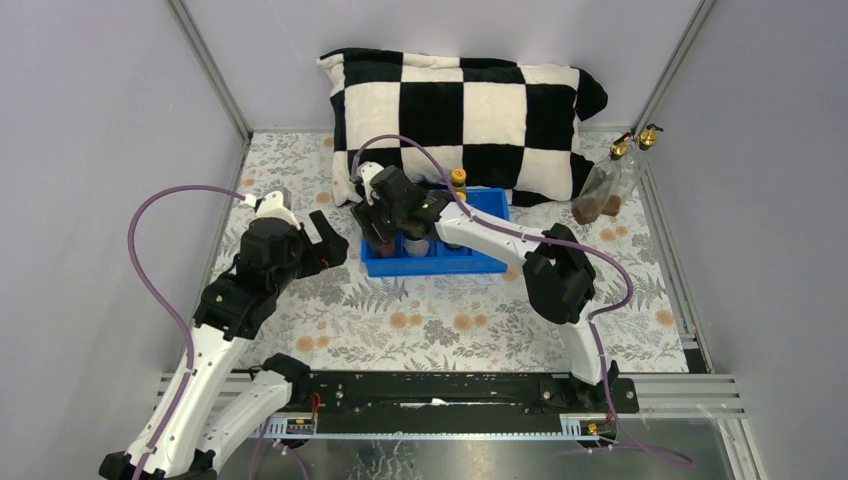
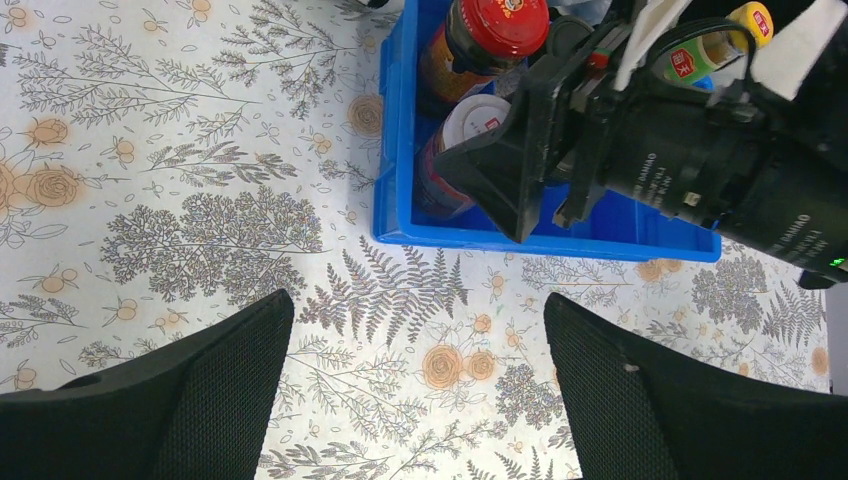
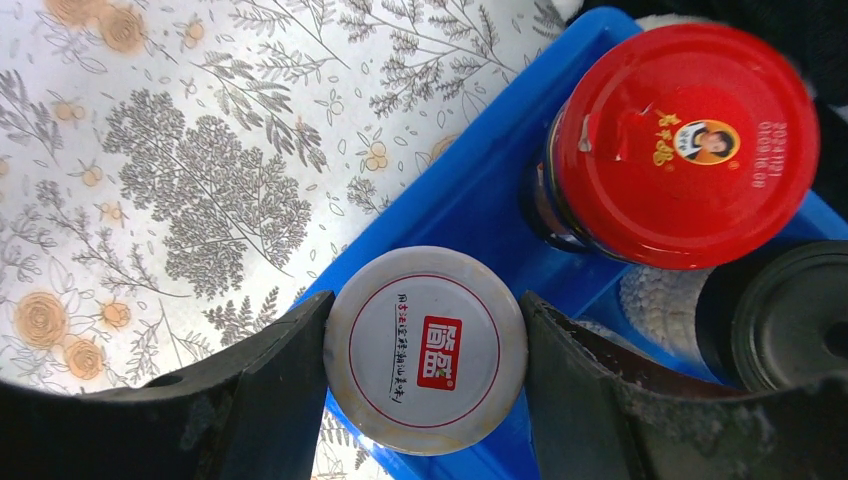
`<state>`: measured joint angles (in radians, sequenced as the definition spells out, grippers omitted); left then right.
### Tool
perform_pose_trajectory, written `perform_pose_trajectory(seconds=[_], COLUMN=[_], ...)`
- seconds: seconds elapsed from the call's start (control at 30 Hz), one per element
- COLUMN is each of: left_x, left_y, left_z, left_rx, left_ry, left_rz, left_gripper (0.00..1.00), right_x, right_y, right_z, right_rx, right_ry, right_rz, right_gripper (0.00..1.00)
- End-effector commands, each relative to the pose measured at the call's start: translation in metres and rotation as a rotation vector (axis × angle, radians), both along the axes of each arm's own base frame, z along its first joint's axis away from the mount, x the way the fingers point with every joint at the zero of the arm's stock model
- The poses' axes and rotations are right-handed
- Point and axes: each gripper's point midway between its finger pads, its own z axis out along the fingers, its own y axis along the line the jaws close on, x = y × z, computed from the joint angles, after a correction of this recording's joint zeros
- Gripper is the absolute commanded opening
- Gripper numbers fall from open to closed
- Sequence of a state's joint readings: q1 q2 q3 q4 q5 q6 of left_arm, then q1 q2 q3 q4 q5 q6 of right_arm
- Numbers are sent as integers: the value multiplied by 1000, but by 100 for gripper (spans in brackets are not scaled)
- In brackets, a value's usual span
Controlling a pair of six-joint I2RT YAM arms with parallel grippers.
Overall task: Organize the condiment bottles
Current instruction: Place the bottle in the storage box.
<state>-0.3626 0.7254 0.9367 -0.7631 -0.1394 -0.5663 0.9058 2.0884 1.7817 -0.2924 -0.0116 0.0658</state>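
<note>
The right gripper (image 3: pixel 425 352) has its jaws about half spread and pressed against both sides of the white-lidded jar (image 3: pixel 427 335), a small round jar with a red label printed on its lid. The jar stands at a corner of the blue plastic tray (image 3: pixel 480 190). I cannot tell whether its base rests on the tray floor.

In the right wrist view, the red-lidded jar (image 3: pixel 685 140) of dark sauce is close at 1 o'clock from it. A black-capped clear jar (image 3: pixel 790 315) sits at 3 o'clock. I judge the step to be setting this jar into the tray. The next move calls for letting go and rising straight up, since the tray wall and the red lid leave the fingers little side room.

The left gripper (image 2: pixel 415 310) hangs wide open and empty over the floral tablecloth (image 2: pixel 180 200), at 9 o'clock from the tray in the top view. It has free cloth round it except on its right, where the tray and the right gripper are close.

A slim yellow-capped sauce bottle (image 1: pixel 458 180) stands at the tray's 12 o'clock edge, against the black-and-white checked pillow (image 1: pixel 470 110). The two tall gold-spouted glass bottles (image 1: pixel 612 180) wait at 2 o'clock, hard by the side frame, so the approach there is tight.
</note>
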Motion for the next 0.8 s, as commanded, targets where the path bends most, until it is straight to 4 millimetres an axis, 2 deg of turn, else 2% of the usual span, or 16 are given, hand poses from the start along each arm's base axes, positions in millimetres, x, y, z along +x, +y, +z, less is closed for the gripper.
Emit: perform_pose_trajectory(seconds=[0.0, 0.43, 0.67, 0.77], left_x=[1, 2, 2, 2], left_y=[2, 3, 3, 3], left_z=[12, 11, 8, 7], left_rx=[8, 16, 19, 20], left_ry=[-34, -32, -27, -26], left_rz=[-6, -6, -5, -5], left_gripper=[99, 99, 99, 99], right_x=[19, 22, 27, 32], right_y=[15, 17, 5, 4], right_z=[33, 11, -1, 3], right_rx=[106, 118, 103, 121], right_ry=[-106, -108, -124, -150], right_rz=[-1, -9, -58, -75], right_gripper=[55, 54, 54, 54])
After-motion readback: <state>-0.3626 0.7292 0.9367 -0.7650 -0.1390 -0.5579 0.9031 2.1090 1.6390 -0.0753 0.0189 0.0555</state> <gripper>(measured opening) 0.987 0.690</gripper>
